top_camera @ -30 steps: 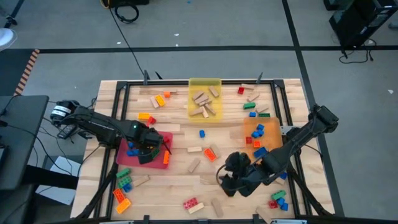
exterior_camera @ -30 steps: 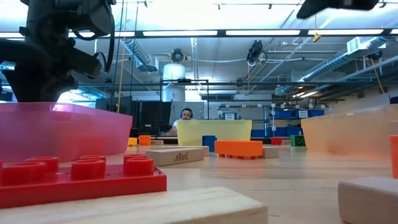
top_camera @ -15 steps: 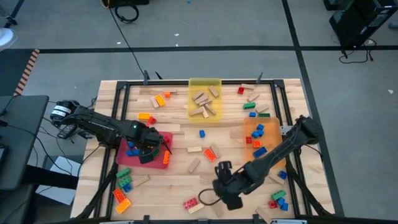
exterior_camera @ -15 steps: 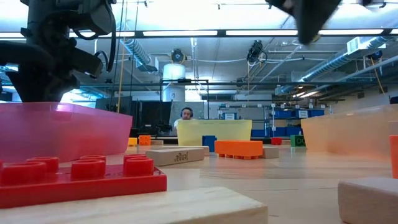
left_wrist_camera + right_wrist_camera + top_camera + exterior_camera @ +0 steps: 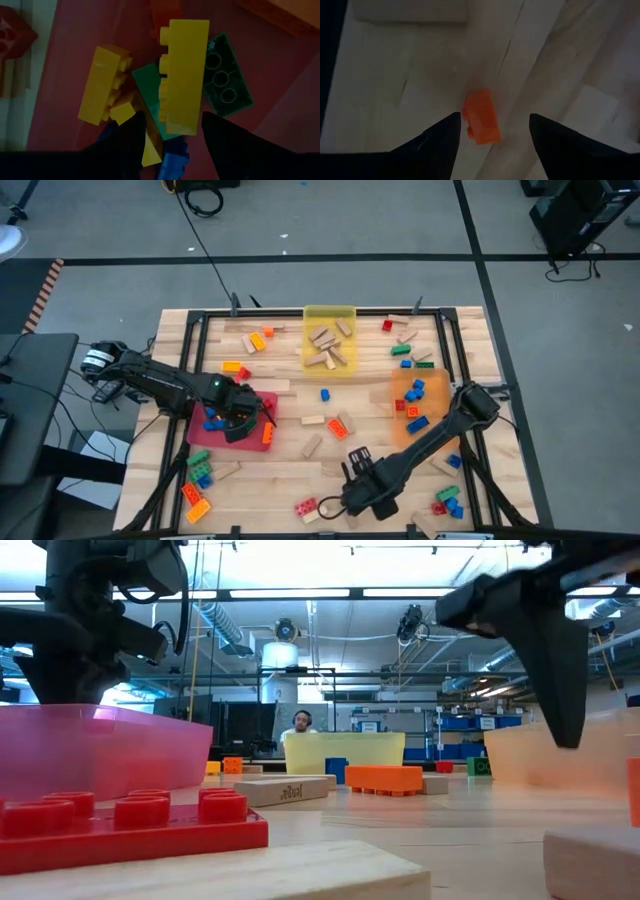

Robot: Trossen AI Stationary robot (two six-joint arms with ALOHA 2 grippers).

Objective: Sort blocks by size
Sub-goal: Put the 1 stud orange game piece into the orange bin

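The right gripper hangs open directly above a short orange brick on the near surface (its long axis running between the fingers, slightly skewed), nearer than the left arm.

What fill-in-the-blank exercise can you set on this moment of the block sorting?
1. The left gripper hangs over the ____ tray, above a long yellow brick.
2. The right gripper has open fingers over a small ____ brick on the table.
3. The yellow tray holds only plain ____ blocks.

Missing words: red; orange; wooden
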